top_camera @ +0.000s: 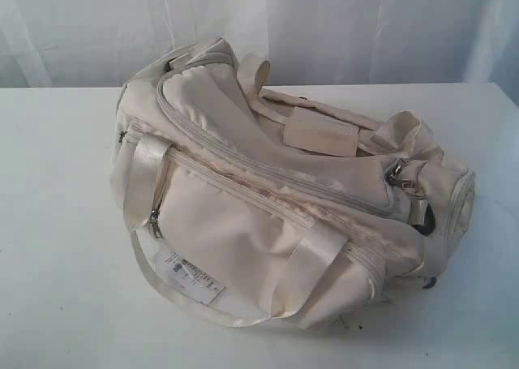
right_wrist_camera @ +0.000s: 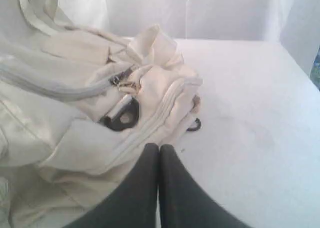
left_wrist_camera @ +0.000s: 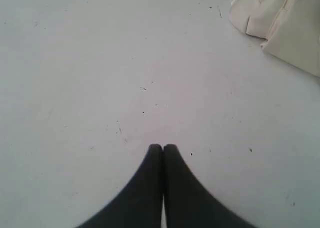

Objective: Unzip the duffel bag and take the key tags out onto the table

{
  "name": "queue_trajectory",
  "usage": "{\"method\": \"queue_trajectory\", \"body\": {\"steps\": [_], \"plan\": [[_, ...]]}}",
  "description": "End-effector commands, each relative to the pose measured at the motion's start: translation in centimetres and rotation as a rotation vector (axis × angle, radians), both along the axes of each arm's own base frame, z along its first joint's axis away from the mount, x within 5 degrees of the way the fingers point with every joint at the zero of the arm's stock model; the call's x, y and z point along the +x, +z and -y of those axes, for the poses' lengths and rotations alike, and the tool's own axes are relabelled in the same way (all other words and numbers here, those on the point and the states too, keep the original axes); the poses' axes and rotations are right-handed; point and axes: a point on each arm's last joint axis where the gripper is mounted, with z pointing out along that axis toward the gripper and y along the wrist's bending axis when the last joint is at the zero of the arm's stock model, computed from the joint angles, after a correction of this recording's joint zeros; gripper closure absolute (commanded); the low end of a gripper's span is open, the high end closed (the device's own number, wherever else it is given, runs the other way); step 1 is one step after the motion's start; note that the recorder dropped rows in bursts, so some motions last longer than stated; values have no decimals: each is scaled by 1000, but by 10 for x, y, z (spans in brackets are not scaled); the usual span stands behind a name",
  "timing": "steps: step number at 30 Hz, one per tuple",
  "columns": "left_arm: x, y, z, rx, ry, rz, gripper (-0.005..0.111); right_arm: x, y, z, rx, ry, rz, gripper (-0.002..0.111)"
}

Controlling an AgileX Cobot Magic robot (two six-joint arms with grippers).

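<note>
duffel bag (top_camera: 243, 223): cream cloth, satin-sheen straps | table (top_camera: 57, 247): smooth matt white

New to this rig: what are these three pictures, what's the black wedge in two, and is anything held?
One camera stands off the arms: a cream duffel bag lies on a white table, its top zipper looking closed. No key tags show. The other two cameras sit on the robot's wrists; the black wedge is that arm's gripper. The left gripper is over bare table, the right gripper close to one end of the bag. Both are shut, fingers together, holding nothing.
</note>
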Motion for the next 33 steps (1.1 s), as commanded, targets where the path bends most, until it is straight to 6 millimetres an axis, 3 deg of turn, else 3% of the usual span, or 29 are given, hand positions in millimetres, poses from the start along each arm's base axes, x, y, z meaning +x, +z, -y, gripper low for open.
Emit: {"method": "queue_trajectory", "body": {"steps": [1,9,14,19,28,33], "plan": [[0,-1,0,-14,4,-1,107,1,15,-1,40,7,168,108],[0,-1,2,-14,-35,-1,107,-4,48,1,137,5,527,108],[0,-1,3,-14,-56,-1,107,-8,59,2,177,6,647,108],[0,-1,3,-8,-58,-1,107,-16,72,4,330,32,784,108],[0,-1,3,-8,-58,-1,107,-17,73,5,464,52,756,108],[3,6,2,92,-79,92,107,-13,69,7,533,32,687,108]]}}
